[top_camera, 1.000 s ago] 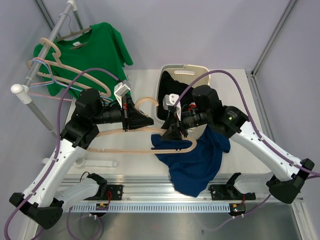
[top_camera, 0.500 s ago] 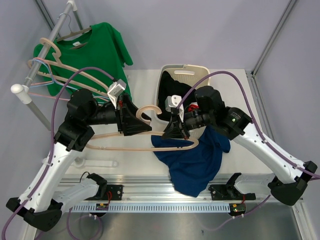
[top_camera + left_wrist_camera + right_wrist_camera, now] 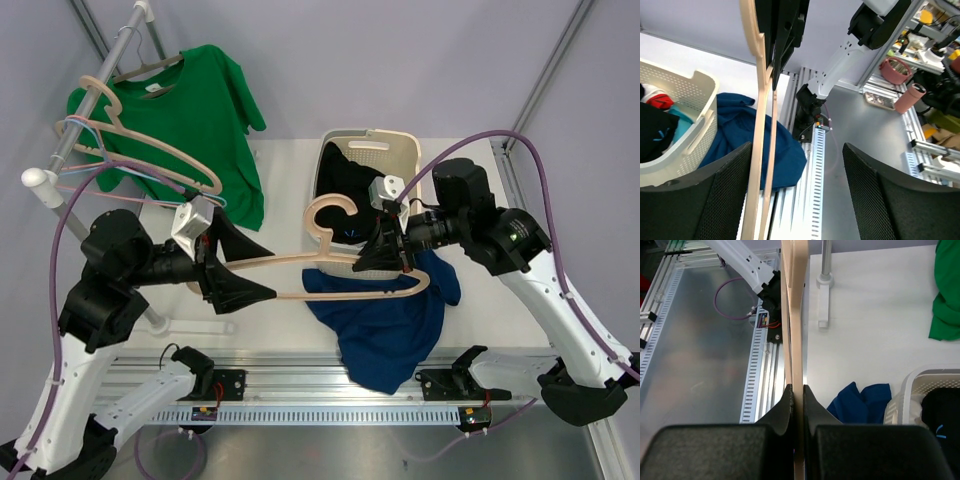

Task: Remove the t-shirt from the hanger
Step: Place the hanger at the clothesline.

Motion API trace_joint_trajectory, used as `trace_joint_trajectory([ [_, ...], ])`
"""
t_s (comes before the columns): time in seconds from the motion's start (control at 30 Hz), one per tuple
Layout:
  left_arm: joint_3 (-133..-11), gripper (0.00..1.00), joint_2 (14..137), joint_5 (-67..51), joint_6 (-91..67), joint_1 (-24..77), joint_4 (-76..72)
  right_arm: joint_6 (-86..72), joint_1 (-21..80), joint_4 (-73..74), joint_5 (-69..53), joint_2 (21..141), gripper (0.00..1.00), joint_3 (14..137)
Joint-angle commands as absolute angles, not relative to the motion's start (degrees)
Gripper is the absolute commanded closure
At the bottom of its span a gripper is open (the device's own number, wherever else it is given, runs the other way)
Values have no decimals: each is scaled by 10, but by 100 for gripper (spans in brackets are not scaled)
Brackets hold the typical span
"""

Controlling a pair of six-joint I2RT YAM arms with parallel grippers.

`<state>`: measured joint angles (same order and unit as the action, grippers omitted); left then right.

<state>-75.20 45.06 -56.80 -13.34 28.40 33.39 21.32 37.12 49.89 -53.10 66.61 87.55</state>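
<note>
left pincer (image 3: 250, 268): wide open, holds nothing, hanger (image 3: 300, 262) arm loose between its jaws | right pincer (image 3: 385, 258): clamped on hanger | blue t-shirt (image 3: 390, 325): heaped on worktop (image 3: 470, 180), lower centre of frame, beneath hanger's end | risk: the single grip may let the hanger pivot; its end could snag cloth and drag the shirt over the bottom edge

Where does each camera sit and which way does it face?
Top external: above, behind the arms, looking down on the table; both arms show, left tool open, right tool shut on the beige curved hanger.
Left wrist: on the left arm, facing along the hanger towards the right arm's base; own black fingers flank it.
Right wrist: on the right arm, facing along the hanger towards the left arm's base; own pinched fingers show.
All share the hanger, dark blue cloth t-shirt and white perforated plastic basket.
</note>
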Motion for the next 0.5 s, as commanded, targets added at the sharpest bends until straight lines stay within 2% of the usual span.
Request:
trace_joint_trajectory([
  [0.0, -769, 27, 429, -549, -90, 284, 396, 216, 353, 523, -553, 667, 100, 902],
  [0.2, -758, 27, 420, -465, -51, 284, 455, 218, 352, 530, -558, 649, 100, 896],
  [0.47, -740, 28, 394, -454, -46, 284, 468, 239, 352, 547, -566, 611, 100, 888],
])
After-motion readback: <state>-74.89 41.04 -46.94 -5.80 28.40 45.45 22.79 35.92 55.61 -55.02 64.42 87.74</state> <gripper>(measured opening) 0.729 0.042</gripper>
